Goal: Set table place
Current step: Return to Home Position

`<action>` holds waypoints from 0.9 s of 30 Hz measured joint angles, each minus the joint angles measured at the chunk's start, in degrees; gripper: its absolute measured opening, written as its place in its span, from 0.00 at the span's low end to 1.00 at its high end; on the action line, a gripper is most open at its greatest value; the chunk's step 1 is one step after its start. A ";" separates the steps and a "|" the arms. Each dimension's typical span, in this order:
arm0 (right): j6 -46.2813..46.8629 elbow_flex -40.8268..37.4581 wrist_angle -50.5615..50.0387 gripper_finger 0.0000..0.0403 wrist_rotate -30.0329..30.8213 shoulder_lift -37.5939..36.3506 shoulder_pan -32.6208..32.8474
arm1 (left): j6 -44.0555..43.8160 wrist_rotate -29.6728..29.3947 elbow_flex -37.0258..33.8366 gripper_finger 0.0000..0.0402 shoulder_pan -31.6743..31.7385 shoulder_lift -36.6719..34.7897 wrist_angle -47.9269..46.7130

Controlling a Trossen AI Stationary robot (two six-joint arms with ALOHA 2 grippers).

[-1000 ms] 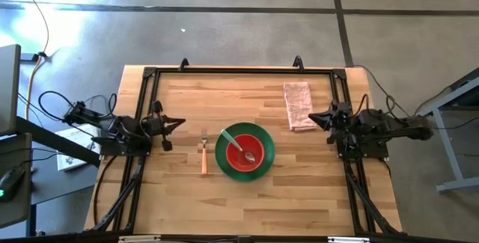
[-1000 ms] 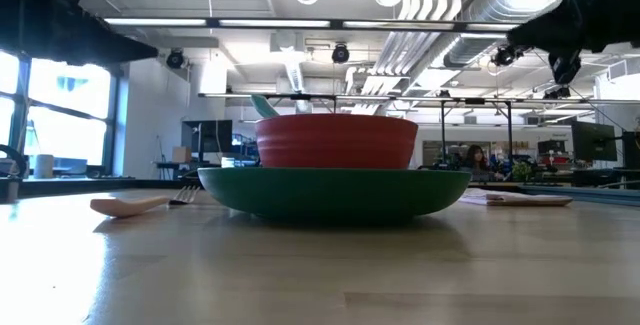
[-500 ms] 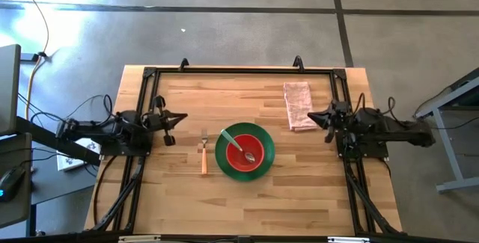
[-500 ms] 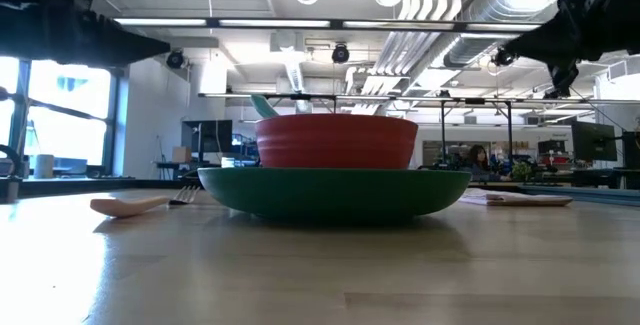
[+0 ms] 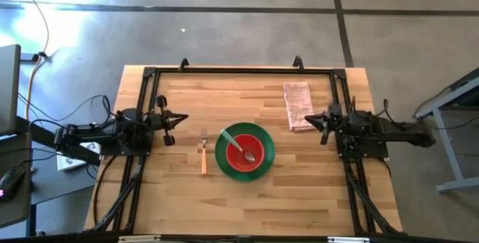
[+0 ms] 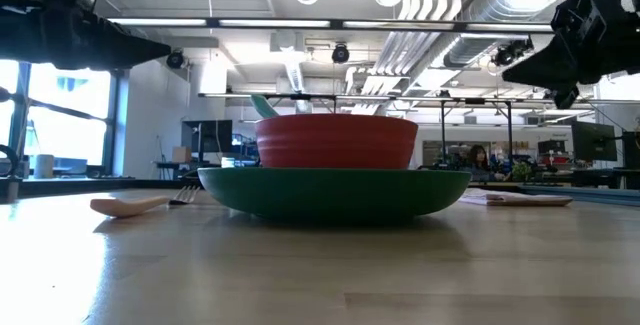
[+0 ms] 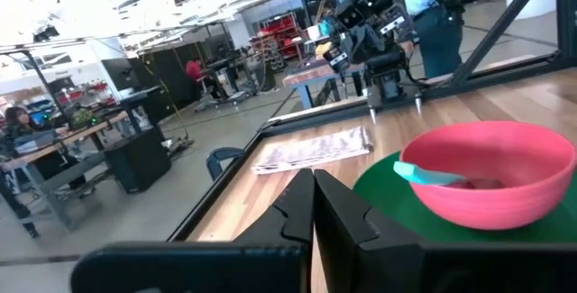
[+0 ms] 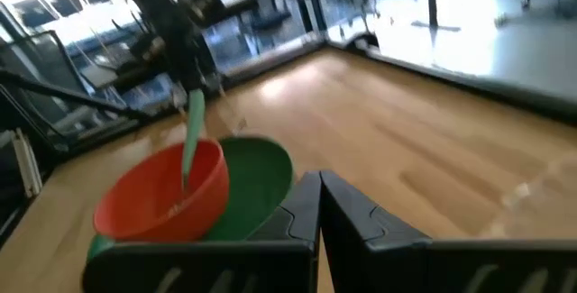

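While your light plank bench (image 5: 299,198) is lying inside its black rail frame (image 5: 239,70), the left claw (image 5: 182,117) is hovering pinched closed over its left side. Open wood is surrounding the green plate (image 5: 221,155) mid-bench, and the right claw (image 5: 311,117) is hanging closed by the cloth (image 5: 298,105).

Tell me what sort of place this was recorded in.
Probably an open-plan robotics lab or workshop: exposed ceiling ducts, polished concrete floor, and rows of workbenches beyond the wooden table.
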 joint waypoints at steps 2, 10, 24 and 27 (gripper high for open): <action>-2.19 -2.29 6.02 0.00 0.32 0.00 0.00 | 0.03 -0.01 0.00 0.00 0.00 0.00 0.00; -5.47 -4.21 10.40 0.00 0.43 0.11 -0.48 | 1.35 0.00 0.02 0.00 0.00 0.12 0.00; -3.68 -4.23 10.46 0.00 2.00 0.15 -1.14 | 2.56 -0.01 0.04 0.00 0.00 0.13 -0.02; -1.97 -4.23 10.46 0.00 2.00 0.17 -1.14 | 2.56 -0.01 0.04 0.00 0.00 0.13 0.00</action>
